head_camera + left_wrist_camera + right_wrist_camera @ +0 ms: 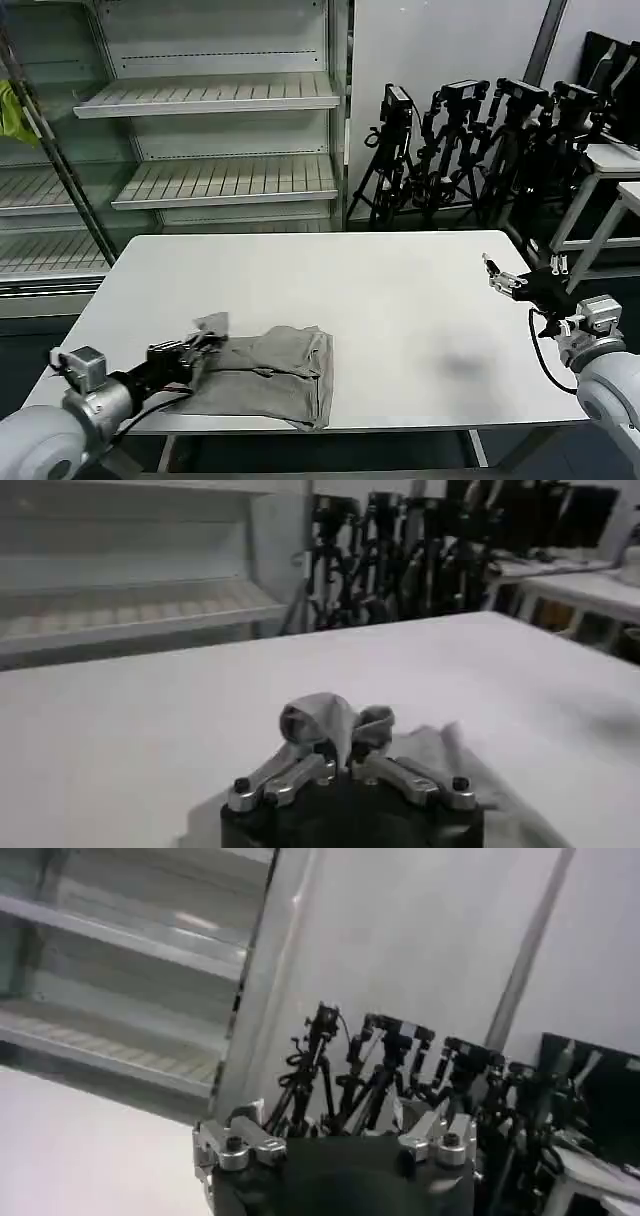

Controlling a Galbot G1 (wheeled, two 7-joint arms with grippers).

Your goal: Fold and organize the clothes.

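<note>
A light grey shirt (265,372) lies partly folded near the front left edge of the white table (400,300). My left gripper (200,350) is at the shirt's left end, shut on a bunched corner of the cloth (325,720), which stands up between its fingers. My right gripper (515,282) hovers above the table's right edge, far from the shirt, open with nothing between its fingers.
Metal shelving (215,140) stands behind the table at the back left. A row of black tripods (470,140) stands at the back right, with another white table (610,170) beyond them. The table's middle and right side are bare.
</note>
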